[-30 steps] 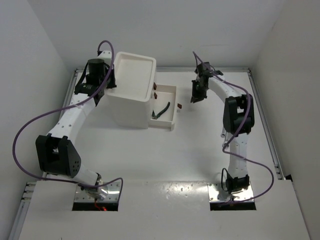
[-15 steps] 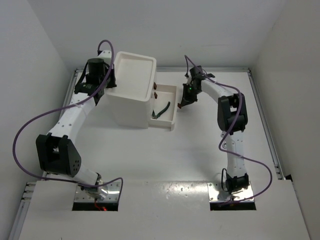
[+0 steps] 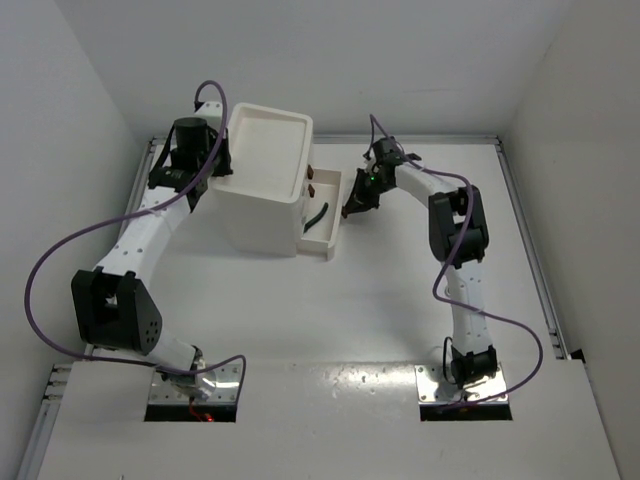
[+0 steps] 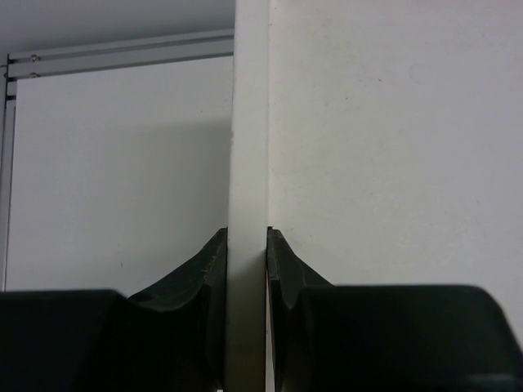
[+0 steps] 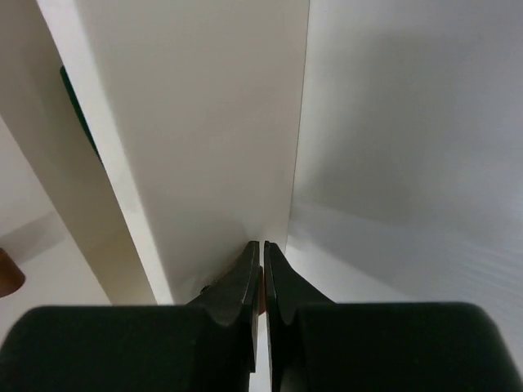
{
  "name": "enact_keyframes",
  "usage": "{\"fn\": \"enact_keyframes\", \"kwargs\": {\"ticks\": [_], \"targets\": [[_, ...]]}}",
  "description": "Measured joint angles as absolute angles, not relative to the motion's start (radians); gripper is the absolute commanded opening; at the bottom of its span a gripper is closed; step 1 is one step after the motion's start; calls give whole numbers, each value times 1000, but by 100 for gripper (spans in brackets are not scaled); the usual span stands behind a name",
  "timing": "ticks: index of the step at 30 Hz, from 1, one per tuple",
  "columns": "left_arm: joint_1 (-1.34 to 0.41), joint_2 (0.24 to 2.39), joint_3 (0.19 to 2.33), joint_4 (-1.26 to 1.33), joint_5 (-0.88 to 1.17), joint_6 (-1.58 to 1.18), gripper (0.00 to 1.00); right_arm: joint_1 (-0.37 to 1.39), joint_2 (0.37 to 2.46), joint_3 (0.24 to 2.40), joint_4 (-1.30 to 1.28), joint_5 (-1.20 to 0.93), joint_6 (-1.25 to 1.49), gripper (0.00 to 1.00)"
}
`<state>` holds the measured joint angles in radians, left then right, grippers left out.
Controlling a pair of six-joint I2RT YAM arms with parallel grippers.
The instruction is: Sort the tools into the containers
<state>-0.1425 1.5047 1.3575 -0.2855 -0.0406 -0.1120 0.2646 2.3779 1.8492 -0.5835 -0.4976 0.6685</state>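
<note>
Vs 1 s ago: R claw [image 3: 356, 204] swung in across worktop [image 3: 400, 290] to drawer [image 3: 322, 250] front. Drawer now pushed partway into unit [image 3: 255, 215]. We judge closing underway, green pliers [image 3: 318, 217] sorted inside. R wrist cam: claw clenched against drawer face, poss. nipping brown handle, we can't tell. L wrist cam shows what top cam hides: L claw [image 4: 247, 241] clamped on unit wall, prob. bracing.

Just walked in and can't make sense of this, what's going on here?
The left gripper is clamped on the rim of the white drawer unit, steadying it. The right gripper, fingers shut, is at the front of a part-open drawer with green-handled pliers lying inside.
</note>
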Motion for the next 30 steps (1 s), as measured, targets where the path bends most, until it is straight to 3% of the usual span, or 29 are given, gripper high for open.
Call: {"fn": "enact_keyframes", "kwargs": {"ticks": [25, 29, 30], "targets": [[-142, 1497, 1345, -272, -33, -110, 0, 381, 2514, 1978, -389, -657, 877, 4], [-142, 1497, 1345, -272, -32, -112, 0, 379, 2521, 1979, -390, -667, 898, 12], [-142, 1497, 1345, -272, -32, -113, 0, 379, 2521, 1979, -392, -667, 898, 18]]}}
